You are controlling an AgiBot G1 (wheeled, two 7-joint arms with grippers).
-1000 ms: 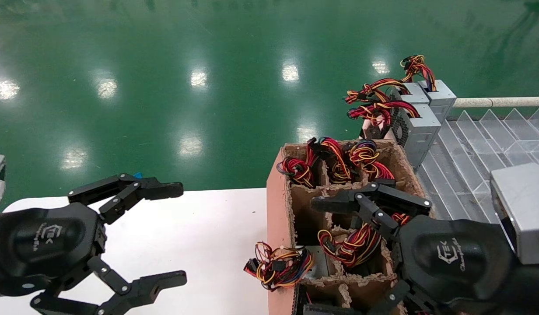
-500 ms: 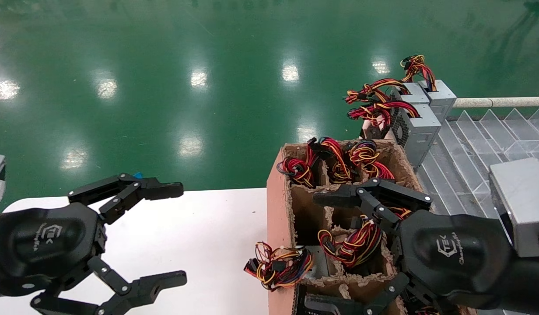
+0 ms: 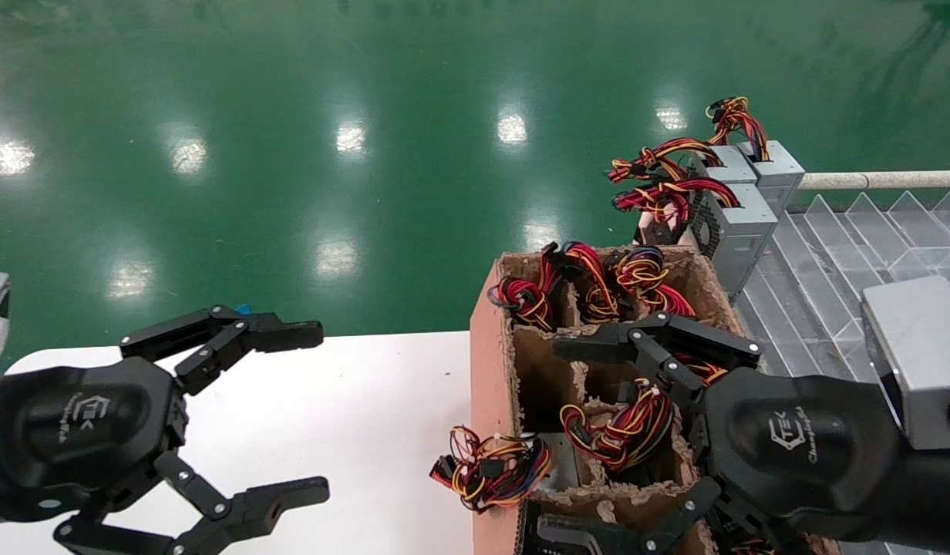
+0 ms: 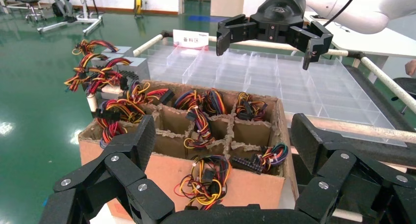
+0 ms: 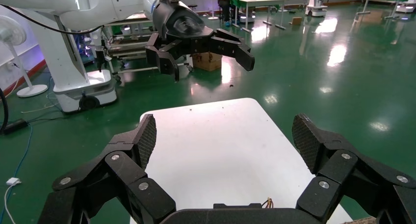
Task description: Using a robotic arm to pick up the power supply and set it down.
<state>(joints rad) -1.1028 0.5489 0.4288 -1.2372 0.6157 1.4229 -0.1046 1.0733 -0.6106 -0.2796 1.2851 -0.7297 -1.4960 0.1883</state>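
The power supply [image 3: 741, 223] is a grey metal box with a perforated vent and a mostly red wire bundle [image 3: 660, 196]. It stands at the back right beside two alike boxes, also seen as the power supply [image 4: 137, 63] in the left wrist view. My right gripper [image 3: 556, 443] hangs open and empty over the divided cardboard box [image 3: 490, 370], well short of the power supply. Its own view shows the right gripper [image 5: 223, 136] facing the white table [image 5: 211, 136]. My left gripper [image 3: 311, 411] is open and empty over the white table [image 3: 382, 393].
Several wire bundles fill the cardboard box's compartments [image 4: 196, 131], and one bundle [image 3: 490, 466] hangs down its outer side. A clear divided tray [image 3: 830, 262] with a white rail [image 3: 884, 179] lies to the right. The green floor [image 3: 367, 154] lies beyond.
My right gripper has shifted slightly farther away over the cardboard box, still open. The left arm has not moved.
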